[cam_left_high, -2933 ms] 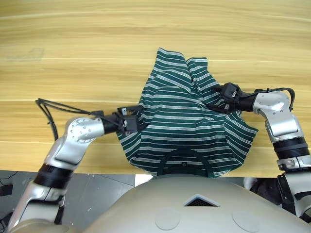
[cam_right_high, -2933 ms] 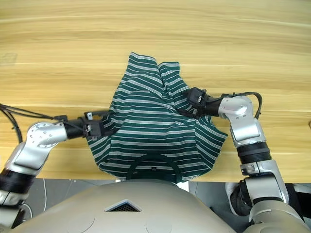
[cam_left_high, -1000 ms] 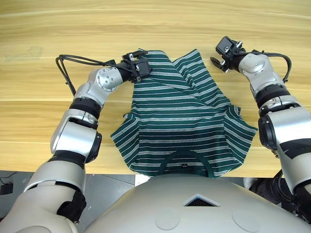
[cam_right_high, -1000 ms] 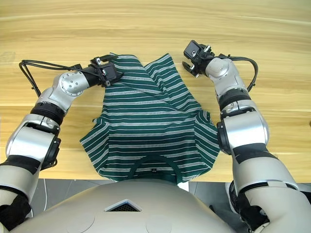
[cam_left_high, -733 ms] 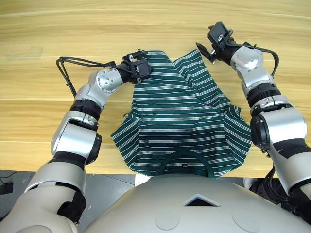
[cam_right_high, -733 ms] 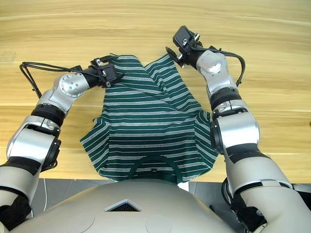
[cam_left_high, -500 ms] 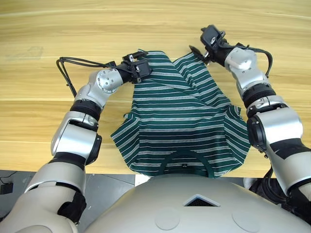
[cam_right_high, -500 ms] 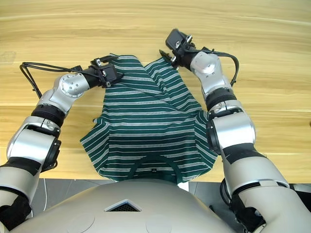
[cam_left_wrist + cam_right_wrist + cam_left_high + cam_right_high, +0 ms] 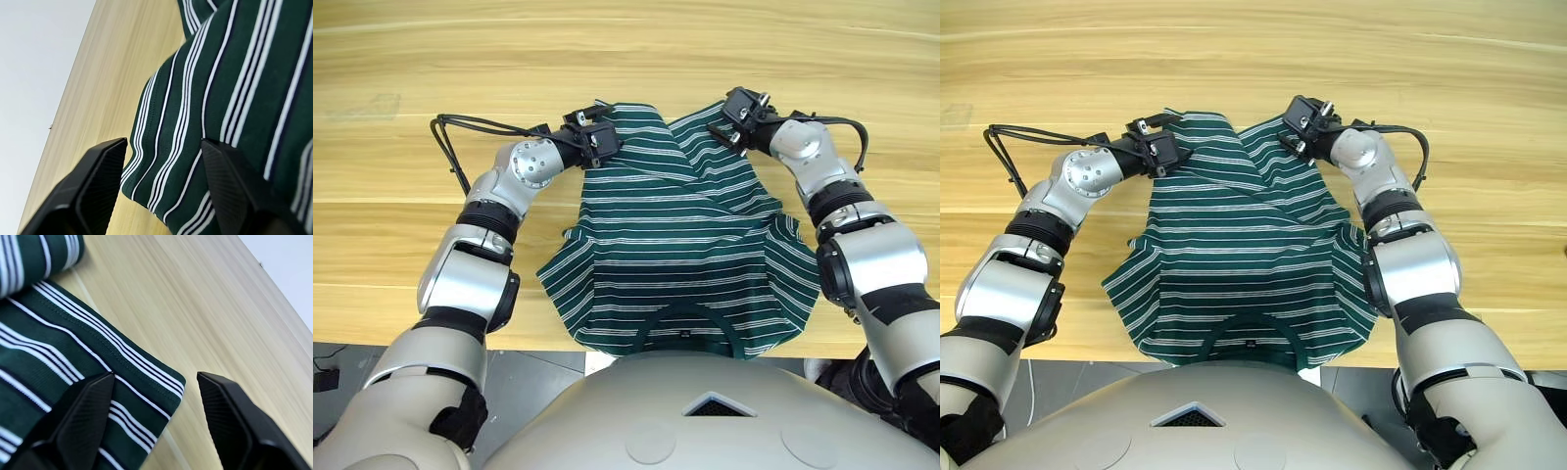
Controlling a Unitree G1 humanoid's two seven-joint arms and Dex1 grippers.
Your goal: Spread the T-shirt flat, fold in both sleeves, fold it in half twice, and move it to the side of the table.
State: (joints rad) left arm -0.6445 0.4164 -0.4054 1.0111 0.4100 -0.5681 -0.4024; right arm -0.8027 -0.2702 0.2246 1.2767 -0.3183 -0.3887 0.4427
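Soft, light and limp, the striped T-shirt (image 9: 675, 230) lies rumpled at the bench's (image 9: 607, 49) near edge, where the left gripper (image 9: 599, 145) and right gripper (image 9: 729, 119), fingers (image 9: 98, 181) spread, straddle its far hem corners, likely the best pinch points.

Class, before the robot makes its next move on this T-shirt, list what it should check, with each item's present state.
1. Left gripper at the T-shirt's far left corner: ok.
2. Right gripper at its far right corner: ok.
3. Both grippers open astride the cloth: ok.
4. T-shirt lying flat: not ok, folds cross its far half.
5. Collar flat on table: cannot tell.
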